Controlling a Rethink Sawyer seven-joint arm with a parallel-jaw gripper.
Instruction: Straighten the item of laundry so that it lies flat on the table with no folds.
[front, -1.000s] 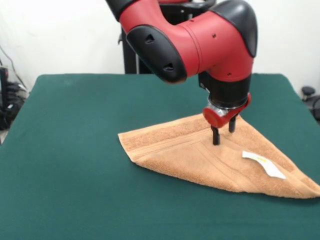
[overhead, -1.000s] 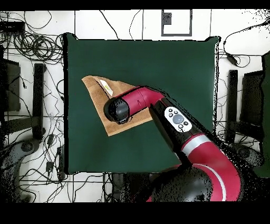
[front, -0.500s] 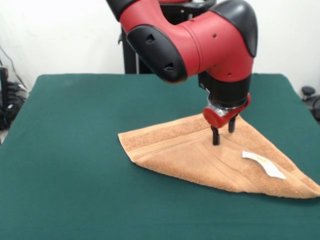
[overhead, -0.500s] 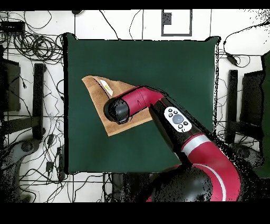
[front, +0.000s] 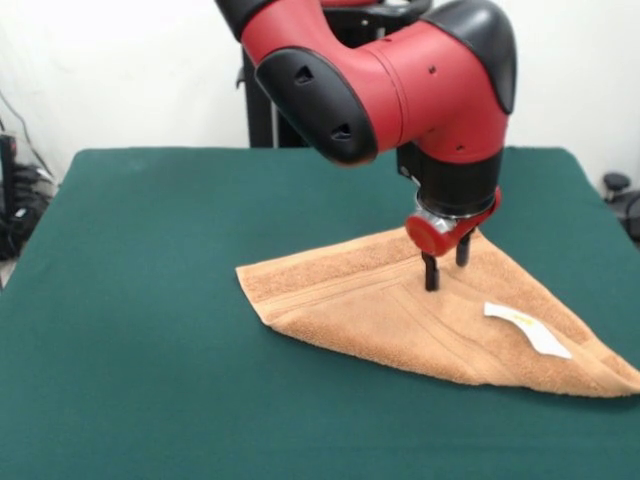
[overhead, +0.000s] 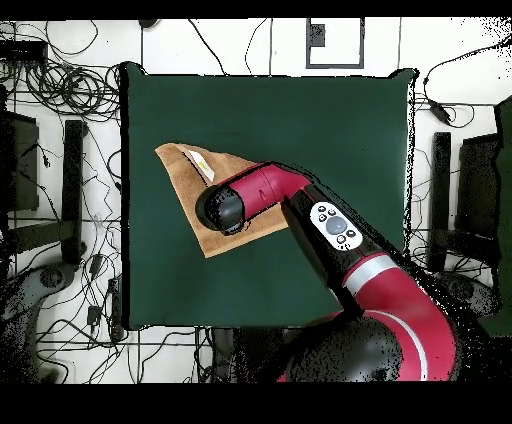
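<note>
The orange-tan towel (front: 380, 310) lies folded over into a rough triangle on the green table (front: 150, 260), right of centre in the front view. Its white label (front: 527, 328) faces up near the right corner. A woven band runs along the left part. My gripper (front: 447, 265) points straight down over the towel's upper middle, its two black fingers (front: 430, 272) apart, with tips at or just above the cloth and nothing held. In the overhead view the towel (overhead: 183, 186) shows at the table's left side, and the arm's wrist (overhead: 222, 210) hides the gripper.
The towel's right corner reaches the picture's right edge in the front view. Cables and stands (overhead: 60, 200) lie on the floor around the table (overhead: 300, 110). The black pedestal (front: 262, 110) stands behind the far edge.
</note>
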